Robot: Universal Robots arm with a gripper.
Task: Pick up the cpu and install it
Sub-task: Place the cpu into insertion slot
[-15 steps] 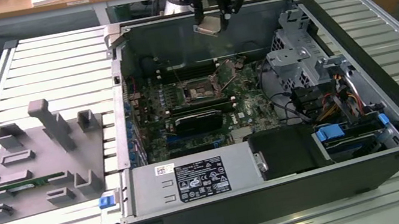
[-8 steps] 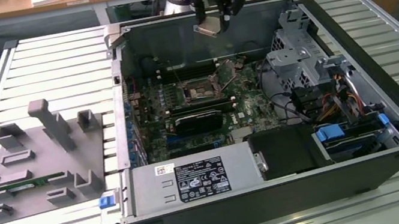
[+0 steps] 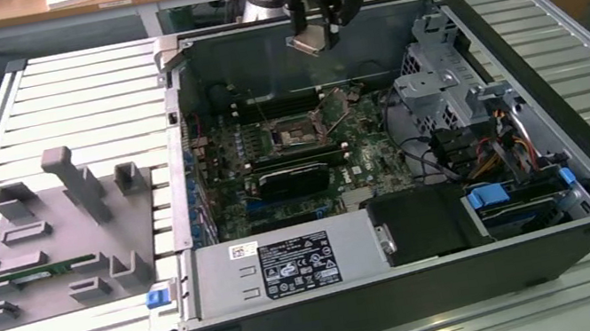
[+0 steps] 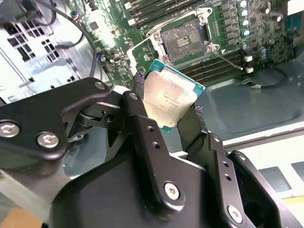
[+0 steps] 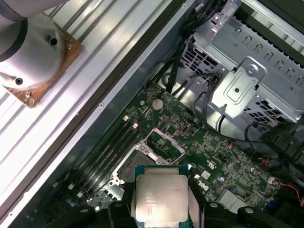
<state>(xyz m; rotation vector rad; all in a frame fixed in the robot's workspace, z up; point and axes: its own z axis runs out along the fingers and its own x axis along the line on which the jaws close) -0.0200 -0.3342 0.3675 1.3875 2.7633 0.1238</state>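
cpu [image 4: 171, 97] clamped in tool [image 4: 167, 118], above socket [image 4: 184, 42]

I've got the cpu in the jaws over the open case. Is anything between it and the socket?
Nothing visible stands in the way. The cpu hangs in the jaws above the motherboard, and the socket lies uncovered below, with only open air between them in both wrist views.

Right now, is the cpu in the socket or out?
Out. The tool grips the cpu above the motherboard, and the socket sits empty.
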